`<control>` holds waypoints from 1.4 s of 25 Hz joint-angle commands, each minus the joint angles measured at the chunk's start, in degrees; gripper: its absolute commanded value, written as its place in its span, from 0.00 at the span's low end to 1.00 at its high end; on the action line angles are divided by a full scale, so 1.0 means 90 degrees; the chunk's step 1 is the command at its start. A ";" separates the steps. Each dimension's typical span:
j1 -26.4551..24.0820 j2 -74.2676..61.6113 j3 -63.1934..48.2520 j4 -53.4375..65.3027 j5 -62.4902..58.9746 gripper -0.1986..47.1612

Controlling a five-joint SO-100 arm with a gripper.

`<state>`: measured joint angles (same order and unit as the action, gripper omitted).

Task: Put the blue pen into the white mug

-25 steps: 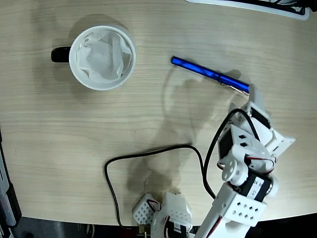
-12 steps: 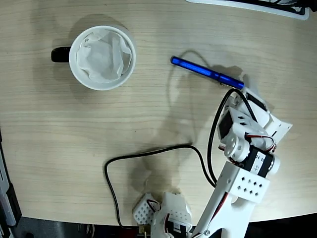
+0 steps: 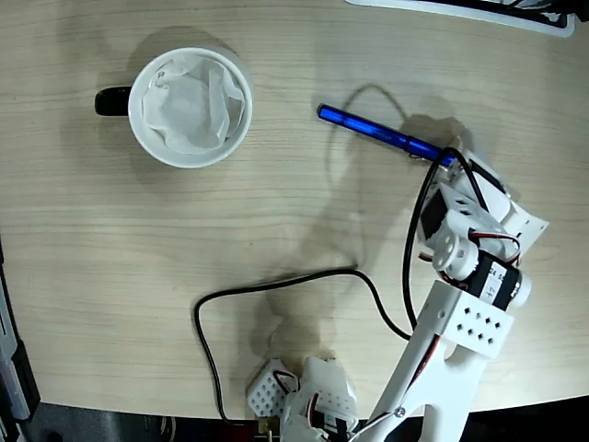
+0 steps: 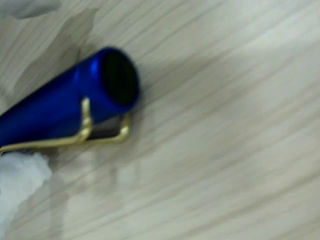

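Fixed view: pen (image 3: 382, 135) lies flat on the table (image 3: 276, 212), right of the mug (image 3: 190, 107) and well apart from it. The gripper (image 3: 457, 158) sits at the pen's right, clip end; its fingers are open. Wrist view: pen's cap end (image 4: 75, 102) with wire clip (image 4: 85, 132), close up.

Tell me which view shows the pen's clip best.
The wrist view: the blue pen is at its left, its wire clip sharp along the cap end. The fixed view shows most of the pen but the clip end sits under the arm.

The claw (image 3: 457, 158) hides the blue pen's (image 3: 379, 134) clip end.
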<state>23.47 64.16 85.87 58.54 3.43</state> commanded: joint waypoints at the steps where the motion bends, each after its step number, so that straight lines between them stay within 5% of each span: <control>1: 0.0146 0.0039 -0.0264 -0.0117 0.0068 0.42; 15: 0.0254 -0.0195 -0.0264 -0.0547 0.0088 0.26; 20: 0.0254 -0.0225 -0.0215 -0.0547 0.0088 0.01; 35: 0.0234 0.0488 -0.0195 -0.0508 0.0205 0.01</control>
<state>24.79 62.05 85.25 53.53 3.87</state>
